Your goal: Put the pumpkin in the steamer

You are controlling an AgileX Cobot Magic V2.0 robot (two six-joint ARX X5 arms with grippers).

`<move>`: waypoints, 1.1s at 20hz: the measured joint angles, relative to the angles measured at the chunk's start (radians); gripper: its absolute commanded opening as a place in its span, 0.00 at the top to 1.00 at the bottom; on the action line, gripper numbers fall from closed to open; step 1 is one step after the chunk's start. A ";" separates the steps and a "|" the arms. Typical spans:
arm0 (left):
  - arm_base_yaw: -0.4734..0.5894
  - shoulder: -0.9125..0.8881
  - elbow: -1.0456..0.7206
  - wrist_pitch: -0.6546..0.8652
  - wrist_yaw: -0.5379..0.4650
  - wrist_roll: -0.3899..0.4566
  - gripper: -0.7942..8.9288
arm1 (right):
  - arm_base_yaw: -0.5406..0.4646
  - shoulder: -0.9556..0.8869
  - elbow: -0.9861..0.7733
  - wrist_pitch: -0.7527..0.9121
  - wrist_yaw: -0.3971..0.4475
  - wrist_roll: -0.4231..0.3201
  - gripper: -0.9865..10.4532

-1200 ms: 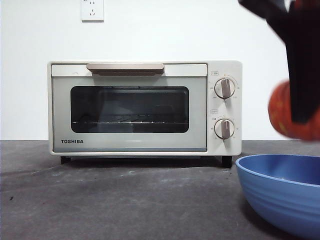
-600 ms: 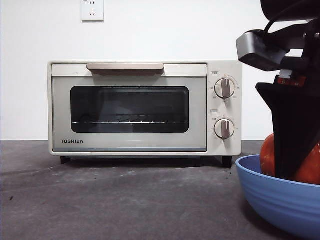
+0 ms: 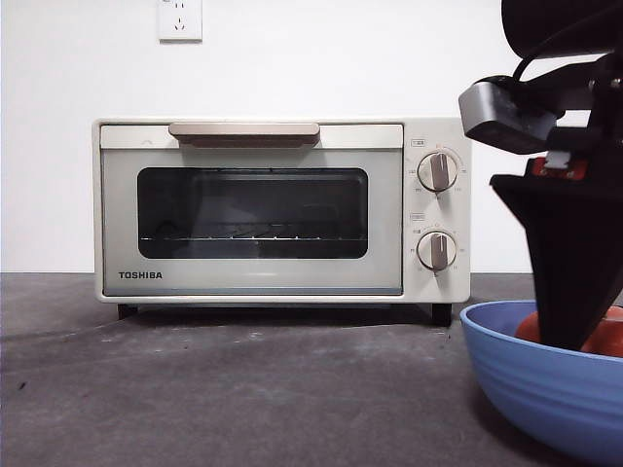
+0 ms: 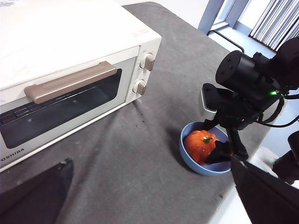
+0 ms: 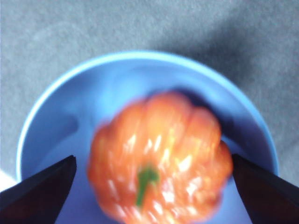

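Pumpkin (image 5: 156,158), blurred, sits in blue bowl (image 5: 56,93) between right tool (image 5: 154,186) jaws.

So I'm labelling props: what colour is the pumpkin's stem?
Green, on the orange pumpkin; the stem shows best in the right wrist view.

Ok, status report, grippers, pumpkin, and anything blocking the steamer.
Right gripper open, straddling the pumpkin in the blue bowl. Left gripper open, waiting clear. Steamer door shut, blocking entry.
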 measured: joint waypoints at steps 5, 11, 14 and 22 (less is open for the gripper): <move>0.000 0.020 0.000 0.000 0.000 -0.025 0.28 | 0.000 -0.064 0.151 -0.183 0.000 0.012 0.41; 0.000 0.098 0.000 0.008 0.000 -0.028 0.28 | 0.000 -0.341 0.203 -0.214 0.001 0.070 0.41; -0.006 0.142 0.000 0.042 0.000 -0.028 0.28 | 0.000 -0.482 0.203 -0.195 0.001 0.105 0.41; -0.050 0.278 0.000 0.109 -0.007 -0.029 0.32 | 0.000 -0.742 0.203 -0.115 0.005 0.217 0.41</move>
